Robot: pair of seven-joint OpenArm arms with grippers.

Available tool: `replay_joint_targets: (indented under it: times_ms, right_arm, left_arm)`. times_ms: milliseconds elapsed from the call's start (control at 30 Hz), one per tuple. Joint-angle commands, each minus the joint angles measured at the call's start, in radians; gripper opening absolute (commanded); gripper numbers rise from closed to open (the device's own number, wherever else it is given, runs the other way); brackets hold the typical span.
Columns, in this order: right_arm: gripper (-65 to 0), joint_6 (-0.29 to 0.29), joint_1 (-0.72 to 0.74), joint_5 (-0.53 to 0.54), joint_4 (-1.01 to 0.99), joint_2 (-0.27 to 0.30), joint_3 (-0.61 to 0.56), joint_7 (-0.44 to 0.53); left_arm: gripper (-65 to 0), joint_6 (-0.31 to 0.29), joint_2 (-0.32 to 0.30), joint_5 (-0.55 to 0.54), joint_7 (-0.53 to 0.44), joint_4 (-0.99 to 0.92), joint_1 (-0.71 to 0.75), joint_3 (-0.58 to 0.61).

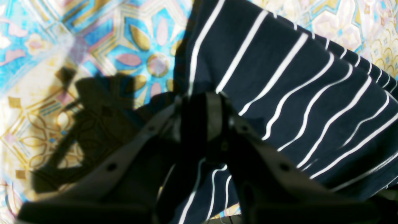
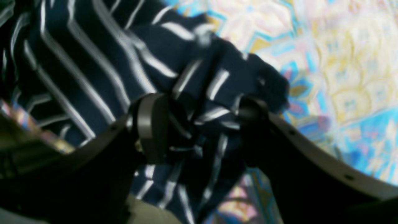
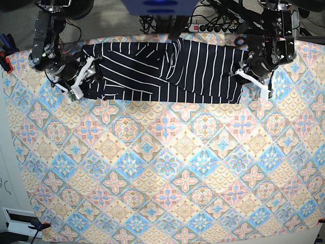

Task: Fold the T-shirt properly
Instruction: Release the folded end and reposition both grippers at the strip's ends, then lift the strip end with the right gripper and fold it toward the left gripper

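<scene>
The T-shirt (image 3: 167,71), dark navy with thin white stripes, lies stretched in a long band across the far side of the table. My left gripper (image 1: 200,112) is shut on a fold of the shirt (image 1: 279,87); in the base view it (image 3: 252,80) is at the band's right end. My right gripper (image 2: 202,118) has its jaws apart with bunched shirt cloth (image 2: 192,77) between them; in the base view it (image 3: 80,84) is at the band's left end. The right wrist view is blurred.
The pastel floral-tile tablecloth (image 3: 167,168) covers the whole table. A power strip and cables (image 3: 213,26) lie behind the table's far edge. Red clamps (image 3: 6,61) hold the cloth at the left edge.
</scene>
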Motion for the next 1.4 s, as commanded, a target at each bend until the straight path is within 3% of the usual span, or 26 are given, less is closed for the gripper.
replay_joint_targets:
  times_ms: [0,533,667,800,1067,1200,1367]
  right_arm:
    - [-29.3,0.0,0.009,0.023,-0.016,0.016,0.024,0.003]
    - [-29.3,0.0,0.011,0.066,-0.208,0.016,0.038,0.006]
    - [-29.6,0.0,0.021,0.158,-0.264,0.016,0.018,0.003]
    - [-38.4,0.0,0.023,0.261,-0.301,0.024,-0.03,0.003]
    - [-62.9,0.0,0.07,0.278,-0.292,0.022,-0.047,-0.057]
    - [-64.9,0.0,0.081,0.278,-0.224,0.049,0.007,-0.062]
    - [-64.9,0.0,0.106,0.278,-0.071,0.061,0.124,-0.137]
  left_arm:
    - [-57.6,-0.006,-0.007,-0.011,-0.008,0.015,-0.001,-0.006]
    - [-57.5,-0.006,-0.009,-0.011,-0.008,0.015,0.007,-0.007]
    - [-57.5,-0.006,-0.009,-0.008,-0.01,0.014,0.007,-0.007]
    - [-57.5,-0.006,-0.007,-0.011,-0.01,0.014,0.007,-0.007]
    - [-57.6,-0.006,-0.007,-0.01,-0.01,0.014,0.007,-0.007]
    - [-57.6,-0.006,-0.002,-0.013,-0.01,0.012,0.007,-0.009]
    - [-57.6,-0.006,0.057,-0.007,-0.01,0.011,0.007,-0.007]
